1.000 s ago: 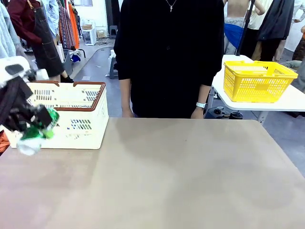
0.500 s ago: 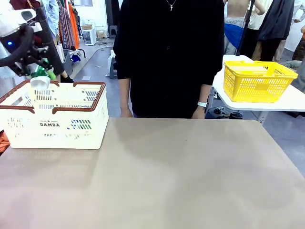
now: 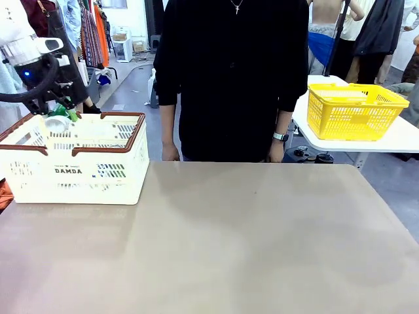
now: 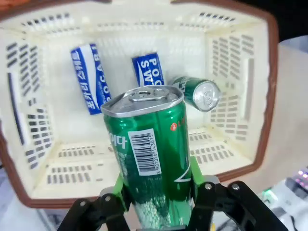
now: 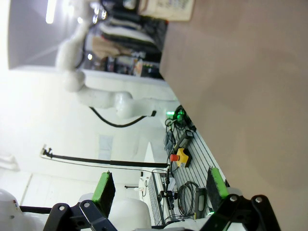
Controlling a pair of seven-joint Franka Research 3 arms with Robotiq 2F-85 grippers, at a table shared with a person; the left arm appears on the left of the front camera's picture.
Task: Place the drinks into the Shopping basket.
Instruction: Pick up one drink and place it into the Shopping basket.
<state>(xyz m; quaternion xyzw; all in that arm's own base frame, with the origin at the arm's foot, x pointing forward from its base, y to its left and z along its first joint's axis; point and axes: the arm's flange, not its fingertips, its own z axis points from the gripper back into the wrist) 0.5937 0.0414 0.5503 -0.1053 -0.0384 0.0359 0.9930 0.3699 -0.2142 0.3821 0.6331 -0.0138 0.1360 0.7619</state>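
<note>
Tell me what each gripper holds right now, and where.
Left gripper clamps a green can by its lower body, above the basket. Right gripper holds nothing.

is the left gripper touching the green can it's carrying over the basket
Touching. In the left wrist view the left gripper has its green pads pressed against both sides of the green can, above the basket.

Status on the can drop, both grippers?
Left gripper shut on green aluminium can, above cream slotted plastic basket. Right gripper open, empty. Three drinks already inside; nothing blocking.
</note>
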